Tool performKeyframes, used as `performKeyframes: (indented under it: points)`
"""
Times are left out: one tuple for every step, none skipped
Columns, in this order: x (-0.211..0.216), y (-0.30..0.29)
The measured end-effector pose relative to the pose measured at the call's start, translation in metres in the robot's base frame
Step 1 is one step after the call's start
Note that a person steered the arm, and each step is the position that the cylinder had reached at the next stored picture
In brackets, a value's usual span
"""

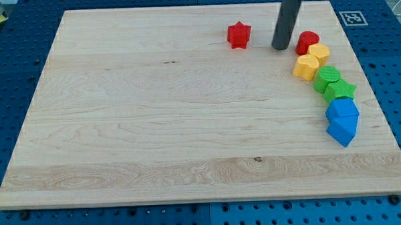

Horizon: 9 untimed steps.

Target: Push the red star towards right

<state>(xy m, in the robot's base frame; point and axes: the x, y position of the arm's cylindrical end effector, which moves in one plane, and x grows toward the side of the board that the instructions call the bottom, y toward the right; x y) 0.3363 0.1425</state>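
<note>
The red star [238, 35] lies near the view's top, right of centre, on the wooden board [154, 114]. My tip [280, 47] is the lower end of the dark rod. It stands to the right of the red star with a gap between them, and just left of a red round block [307, 40].
A curved row of blocks runs down the board's right side: the red round block, two yellow blocks [318, 53] [306, 67], a green block [327, 76], a green star [340, 89] and two blue blocks [341, 109] [342, 129]. A marker tag [352, 18] sits at the top right corner.
</note>
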Motion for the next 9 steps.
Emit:
performKeyframes:
  points:
    - [0.031,-0.04]
    - [0.049,-0.091]
    - [0.021,-0.138]
    - [-0.021,-0.149]
    - [-0.058,-0.148]
    - [-0.06,-0.115]
    - [-0.042,-0.096]
    - [-0.017,-0.098]
    - [0.01,-0.097]
